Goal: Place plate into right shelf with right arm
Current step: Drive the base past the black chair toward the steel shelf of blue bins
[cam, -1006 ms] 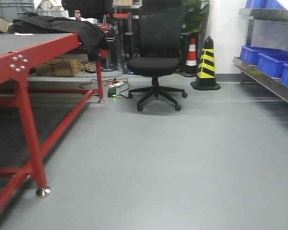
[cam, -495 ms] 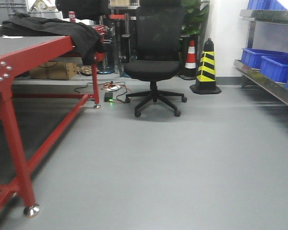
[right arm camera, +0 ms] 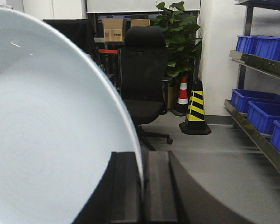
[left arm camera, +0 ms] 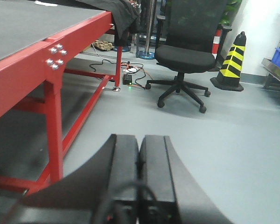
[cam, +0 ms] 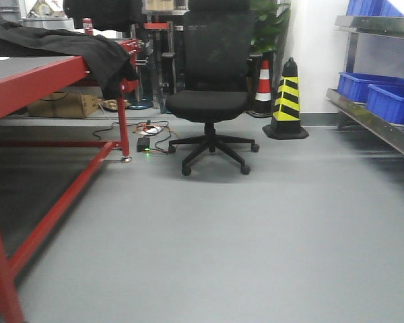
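Front view: a red bench (cam: 50, 73) stands on the left. The edge of the picture cuts it off, so only part of its top and legs show. A black cloth (cam: 81, 44) lies on its far end and hangs over the corner. A brown box (cam: 60, 105) sits on the floor under the bench. Some wires (cam: 151, 131) lie near the far leg, with a tiny green light that is too small to make out. A black chair (cam: 209, 101) stands in the middle of the gray floor. A yellow and black cone (cam: 286, 101) is to the right of it, and a red and white cone (cam: 262, 84) peeks out from behind. On the far right is a metal shelf (cam: 374, 124) with blue bins (cam: 384, 91), and the edge cuts these off too.

Left wrist view: the left gripper (left arm camera: 139, 144) is dark and blurry at the bottom. Its jaws are pressed together with nothing between them. The bench, chair and striped cone lie beyond it.

Right wrist view: a big pale blue plate (right arm camera: 51, 130) fills the left side. It stands on edge and hides most of what is behind it. The left and bottom edges cut it off. The right gripper (right arm camera: 143, 161) has its jaws squeezed on the rim of the plate. The plate is up in the air and apart from the shelf, which runs along the right side. A green plant (right arm camera: 177, 32) stands behind the chair.
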